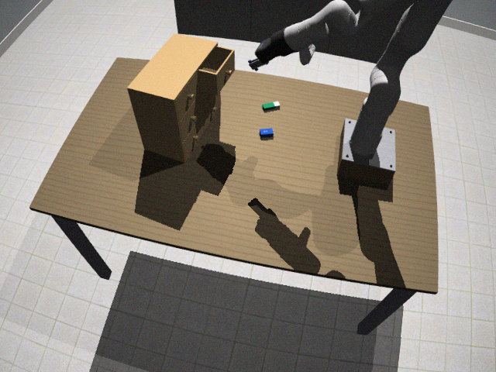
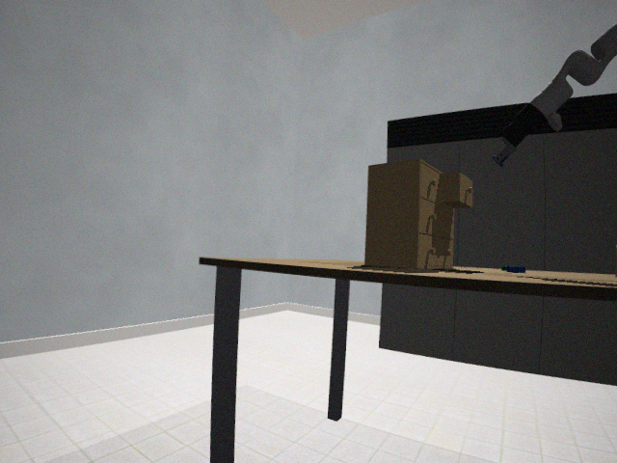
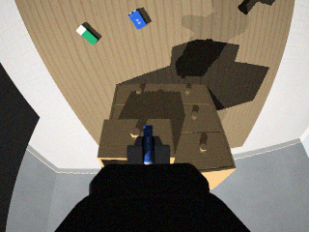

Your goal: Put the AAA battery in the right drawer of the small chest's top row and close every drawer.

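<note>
The small wooden chest (image 1: 176,96) stands at the table's back left. Its top-row right drawer (image 1: 216,63) is pulled partly out and looks empty; the other drawers sit in. My gripper (image 1: 254,63) hangs in the air beside that open drawer, higher than the chest top and a short way off its front. It is shut on the AAA battery (image 3: 147,145), a small blue cylinder sticking out of the fingertips. In the side view the gripper (image 2: 499,158) is above and beyond the open drawer (image 2: 454,190). In the wrist view the chest (image 3: 164,135) lies below the battery.
A green and white block (image 1: 270,105) and a blue block (image 1: 266,132) lie on the table in front of the chest. The arm's grey base (image 1: 366,158) stands at the table's right. A dark cabinet stands behind the table.
</note>
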`<state>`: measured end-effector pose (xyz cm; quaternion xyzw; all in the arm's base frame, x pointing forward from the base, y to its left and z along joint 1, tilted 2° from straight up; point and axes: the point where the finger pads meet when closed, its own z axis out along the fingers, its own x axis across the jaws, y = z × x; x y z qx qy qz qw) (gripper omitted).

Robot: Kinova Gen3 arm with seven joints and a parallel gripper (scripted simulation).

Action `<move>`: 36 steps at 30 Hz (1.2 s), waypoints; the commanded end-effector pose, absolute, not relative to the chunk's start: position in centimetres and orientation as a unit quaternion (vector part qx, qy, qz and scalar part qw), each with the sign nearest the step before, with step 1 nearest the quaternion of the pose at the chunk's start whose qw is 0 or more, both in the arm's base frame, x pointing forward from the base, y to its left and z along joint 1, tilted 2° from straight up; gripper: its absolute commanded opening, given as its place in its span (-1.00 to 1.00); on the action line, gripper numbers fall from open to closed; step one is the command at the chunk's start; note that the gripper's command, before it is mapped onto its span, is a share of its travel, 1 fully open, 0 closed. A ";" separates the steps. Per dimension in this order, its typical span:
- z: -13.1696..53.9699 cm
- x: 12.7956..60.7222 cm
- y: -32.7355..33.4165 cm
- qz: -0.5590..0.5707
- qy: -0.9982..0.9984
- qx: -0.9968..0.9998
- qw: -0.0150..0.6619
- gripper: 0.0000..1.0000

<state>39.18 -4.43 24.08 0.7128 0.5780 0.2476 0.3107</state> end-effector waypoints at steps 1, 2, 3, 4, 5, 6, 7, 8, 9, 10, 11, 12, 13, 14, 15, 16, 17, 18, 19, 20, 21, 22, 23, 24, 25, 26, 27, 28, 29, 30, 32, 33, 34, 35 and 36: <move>24.1 39.1 -4.4 0.249 0.578 0.711 0.314 -0.51; 24.1 39.1 -4.4 0.249 0.578 0.710 0.314 -0.51; 24.1 39.1 -4.4 0.250 0.578 0.710 0.314 -0.51; 24.1 39.1 -4.3 0.250 0.578 0.710 0.315 -0.51; 24.1 39.1 -4.3 0.250 0.578 0.710 0.315 -0.51; 24.1 39.1 -4.3 0.250 0.578 0.710 0.315 -0.51; 24.1 39.1 -4.3 0.251 0.578 0.710 0.315 -0.51; 24.1 39.1 -4.3 0.251 0.578 0.710 0.315 -0.51; 24.1 39.1 -4.3 0.251 0.578 0.710 0.316 -0.51; 24.1 39.1 -4.3 0.251 0.578 0.709 0.316 -0.51; 24.1 39.1 -4.3 0.252 0.578 0.709 0.316 -0.51; 24.1 39.1 -4.3 0.252 0.578 0.709 0.316 -0.51; 24.1 39.1 -4.3 0.252 0.578 0.709 0.316 -0.51; 24.2 39.2 -4.3 0.252 0.578 0.709 0.316 -0.51; 24.2 39.2 -4.3 0.252 0.578 0.709 0.316 -0.51; 24.2 39.1 -4.3 0.252 0.578 0.709 0.316 -0.51; 24.1 39.1 -4.3 0.253 0.578 0.709 0.316 -0.51; 24.1 39.1 -4.3 0.253 0.578 0.709 0.317 -0.51; 24.1 39.1 -4.3 0.253 0.577 0.709 0.317 -0.51; 24.1 39.1 -4.3 0.253 0.577 0.709 0.317 -0.51; 24.1 39.1 -4.2 0.253 0.577 0.708 0.317 -0.51; 24.1 39.1 -4.2 0.254 0.577 0.708 0.317 -0.51; 24.1 39.1 -4.2 0.254 0.577 0.708 0.317 -0.51; 24.1 39.1 -4.2 0.254 0.577 0.708 0.317 -0.51; 24.1 39.1 -4.2 0.254 0.577 0.708 0.317 -0.51; 24.2 39.2 -4.2 0.254 0.577 0.708 0.317 -0.51; 24.1 39.1 -4.2 0.254 0.577 0.708 0.317 -0.51; 24.1 39.1 -4.2 0.255 0.577 0.708 0.317 -0.51; 24.1 39.1 -4.2 0.255 0.577 0.708 0.317 -0.51; 24.1 39.1 -4.2 0.255 0.577 0.708 0.317 -0.51; 24.1 39.1 -4.2 0.255 0.577 0.708 0.317 -0.51; 24.1 39.1 -4.2 0.255 0.577 0.708 0.318 -0.51; 24.1 39.1 -4.2 0.255 0.577 0.708 0.318 -0.51; 24.1 39.1 -4.2 0.255 0.577 0.708 0.318 -0.51; 24.1 39.1 -4.2 0.255 0.577 0.708 0.318 -0.51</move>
